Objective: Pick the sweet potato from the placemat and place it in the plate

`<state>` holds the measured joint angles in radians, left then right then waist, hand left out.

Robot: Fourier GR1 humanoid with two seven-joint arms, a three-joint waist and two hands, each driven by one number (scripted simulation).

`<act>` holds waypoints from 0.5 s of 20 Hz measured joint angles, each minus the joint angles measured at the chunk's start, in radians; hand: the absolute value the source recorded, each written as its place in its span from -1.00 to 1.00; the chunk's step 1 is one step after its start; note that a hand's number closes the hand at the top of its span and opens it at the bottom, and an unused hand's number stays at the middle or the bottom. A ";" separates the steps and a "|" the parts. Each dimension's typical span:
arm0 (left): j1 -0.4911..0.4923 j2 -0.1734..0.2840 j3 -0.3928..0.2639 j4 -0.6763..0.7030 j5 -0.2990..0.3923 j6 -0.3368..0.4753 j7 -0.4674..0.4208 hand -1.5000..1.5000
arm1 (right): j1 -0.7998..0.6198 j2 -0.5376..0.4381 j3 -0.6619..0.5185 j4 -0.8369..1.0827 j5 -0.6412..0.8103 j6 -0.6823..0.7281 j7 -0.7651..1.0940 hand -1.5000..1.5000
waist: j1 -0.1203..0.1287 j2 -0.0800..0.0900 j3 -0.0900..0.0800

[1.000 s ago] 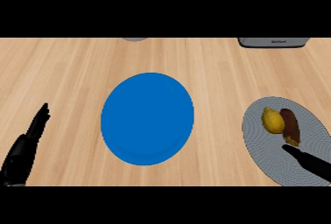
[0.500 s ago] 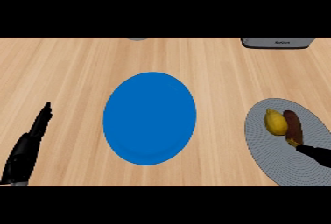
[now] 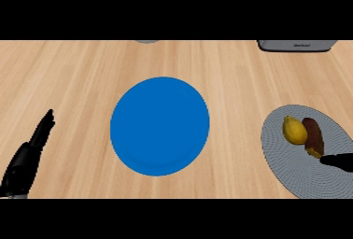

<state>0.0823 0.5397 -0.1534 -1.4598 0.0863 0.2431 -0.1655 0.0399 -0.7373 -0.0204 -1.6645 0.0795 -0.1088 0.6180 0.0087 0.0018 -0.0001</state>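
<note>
A brown sweet potato [image 3: 314, 137] lies on the grey round placemat [image 3: 296, 165] at the right, next to a yellow lemon [image 3: 294, 130]. The blue plate [image 3: 160, 125] sits in the middle of the wooden counter with nothing on it. Only a tip of my right hand [image 3: 338, 161] shows at the right edge, just below the sweet potato's near end; whether it touches it I cannot tell. My left hand [image 3: 27, 158] rests open at the lower left, fingers straight and pointing up.
A grey appliance [image 3: 295, 45] stands at the far right of the counter's back edge. A small grey object [image 3: 146, 41] peeks in at the back centre.
My right hand has drawn back toward the right edge, so less of it shows. The view has shifted slightly. The sweet potato and lemon lie as before.
</note>
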 measured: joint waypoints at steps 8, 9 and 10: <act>0.015 -0.025 0.044 -0.011 -0.027 -0.035 0.009 0.00 | -0.092 0.021 0.019 0.181 0.047 0.158 -0.042 -1.00 | -0.002 -0.001 0.000; 0.009 -0.030 0.051 0.003 -0.028 -0.042 0.001 0.00 | -0.099 0.035 0.020 0.221 0.057 0.163 -0.075 -1.00 | -0.002 -0.001 0.000; 0.009 -0.037 0.050 -0.020 -0.040 -0.036 0.022 0.00 | -0.100 0.047 0.022 0.225 0.067 0.169 -0.076 -1.00 | -0.003 -0.001 0.000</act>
<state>0.0915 0.5029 -0.1031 -1.4798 0.0465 0.2068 -0.1433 -0.0599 -0.6900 0.0015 -1.4392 0.1460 0.0604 0.5416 0.0058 0.0008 0.0002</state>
